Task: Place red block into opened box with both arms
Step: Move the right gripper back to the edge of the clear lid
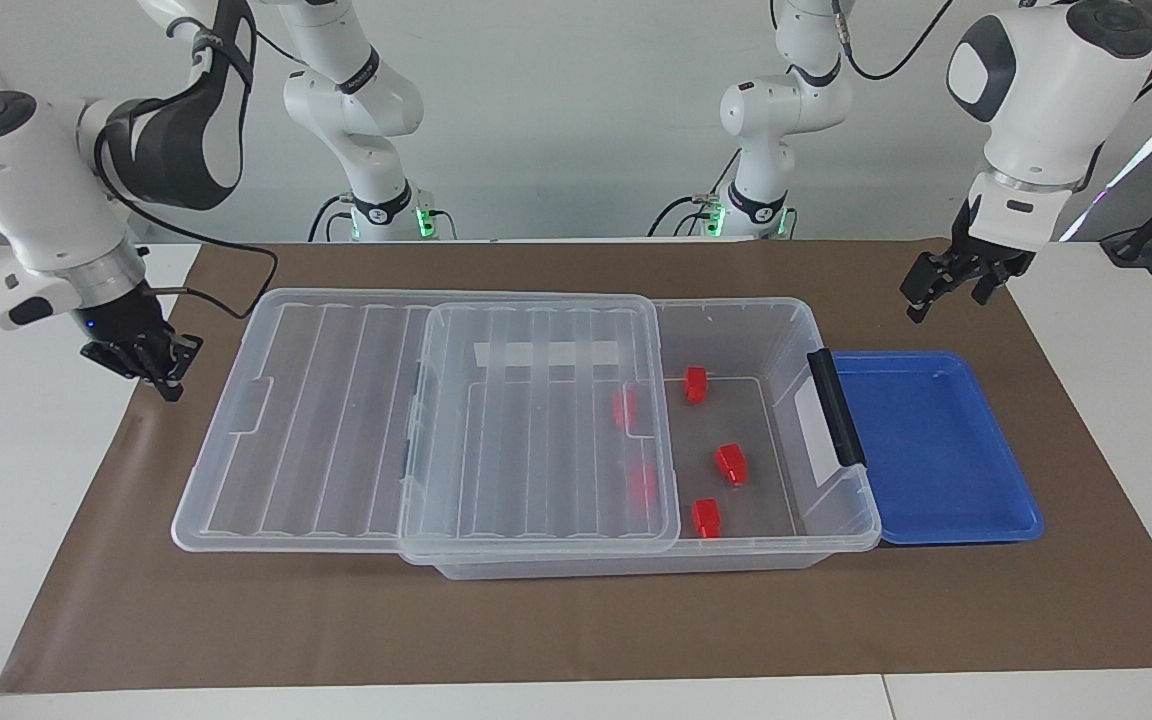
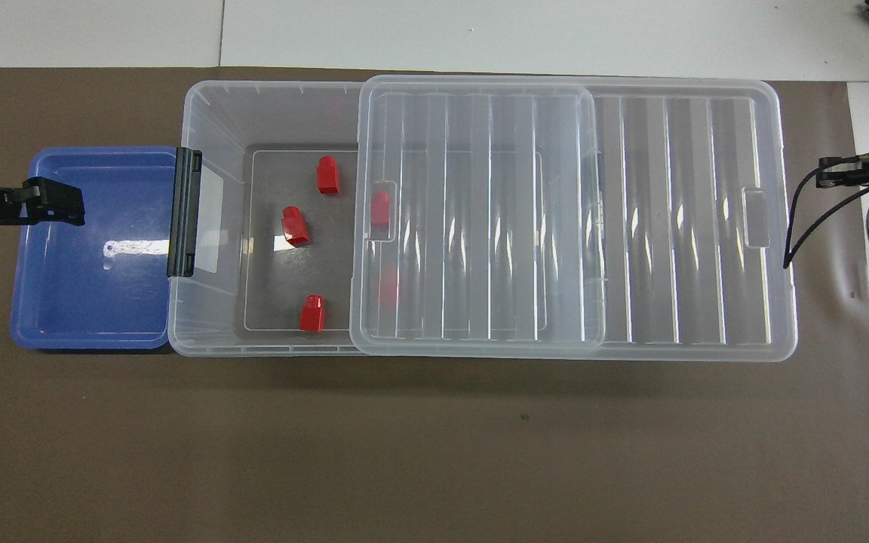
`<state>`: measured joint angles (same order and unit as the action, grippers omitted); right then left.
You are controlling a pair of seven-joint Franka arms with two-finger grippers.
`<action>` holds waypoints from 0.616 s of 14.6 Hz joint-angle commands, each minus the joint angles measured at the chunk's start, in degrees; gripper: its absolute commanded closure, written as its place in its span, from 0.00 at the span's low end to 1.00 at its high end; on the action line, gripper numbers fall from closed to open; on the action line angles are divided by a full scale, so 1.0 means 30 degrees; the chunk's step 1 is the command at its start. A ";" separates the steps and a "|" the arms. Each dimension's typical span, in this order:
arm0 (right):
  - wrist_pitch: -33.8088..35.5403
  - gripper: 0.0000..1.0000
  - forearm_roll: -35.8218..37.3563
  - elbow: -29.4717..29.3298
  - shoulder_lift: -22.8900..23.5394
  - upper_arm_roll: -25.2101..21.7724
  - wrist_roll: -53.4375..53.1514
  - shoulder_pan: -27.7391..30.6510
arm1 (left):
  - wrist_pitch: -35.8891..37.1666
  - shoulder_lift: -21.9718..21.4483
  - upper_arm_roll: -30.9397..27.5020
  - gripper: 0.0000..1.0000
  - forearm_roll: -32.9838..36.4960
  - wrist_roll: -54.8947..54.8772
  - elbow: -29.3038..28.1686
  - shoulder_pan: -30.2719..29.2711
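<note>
Brown mat (image 1: 576,620) over white table (image 1: 26,500), with two slim arms (image 1: 366,120) on green-lit bases waiting by the wall. Found the right gripper (image 1: 164,372) at the right arm's end, low over the mat's edge just beside the lid (image 1: 336,420), fingertips pressed together on nothing. Saw the ribbed lid slid partway off the box (image 1: 736,315), covering about half of it and overhanging toward the right arm's end. Counted five of the red block in the box. Made out two dimly under the lid (image 1: 624,407) (image 1: 643,484) and three on the open floor (image 1: 697,384) (image 1: 732,463) (image 1: 706,517). Spotted none outside. Found the blue tray (image 1: 936,450) touching the box's clip end, holding no block. Placed the left gripper (image 1: 944,298), from the overhead view, up over the tray's edge toward the left arm's end, fingers spread wide and holding nothing.

Judged the placing done and the step in hand bringing the shut right gripper down and in to the lid's outer end. Best done by lowering first, then moving inward against the lid's end, well apart from the box rim. Worth keeping the cable beside the right gripper off the lid's corner, since a nudge could shift lid and box together.
</note>
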<state>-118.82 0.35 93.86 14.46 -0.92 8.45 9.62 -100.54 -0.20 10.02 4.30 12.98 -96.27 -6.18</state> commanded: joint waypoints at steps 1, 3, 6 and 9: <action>-0.0381 1.00 -0.0322 -0.0818 0.0832 0.0190 0.0524 0.0106 | -0.0089 -0.0315 -0.0028 0.00 -0.0350 -0.0400 -0.0312 0.0038; -0.0441 1.00 -0.1283 -0.0818 0.1010 0.0249 0.0495 -0.0010 | -0.0119 -0.0315 -0.0028 0.00 -0.0350 -0.0400 -0.0225 0.0271; -0.0499 1.00 -0.1700 -0.0789 0.1010 0.0278 0.0465 -0.0129 | -0.0235 -0.0199 -0.0086 0.00 -0.0583 -0.1245 -0.0079 0.0098; -0.0675 1.00 -0.1729 -0.0643 0.1039 0.0278 0.0407 -0.0480 | -0.0206 -0.0022 -0.0146 0.00 -0.0643 -0.1543 0.0420 0.0184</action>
<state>-119.96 -3.31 92.64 16.75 -0.14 8.45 8.67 -100.83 -0.20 9.94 3.51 9.88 -95.65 -5.77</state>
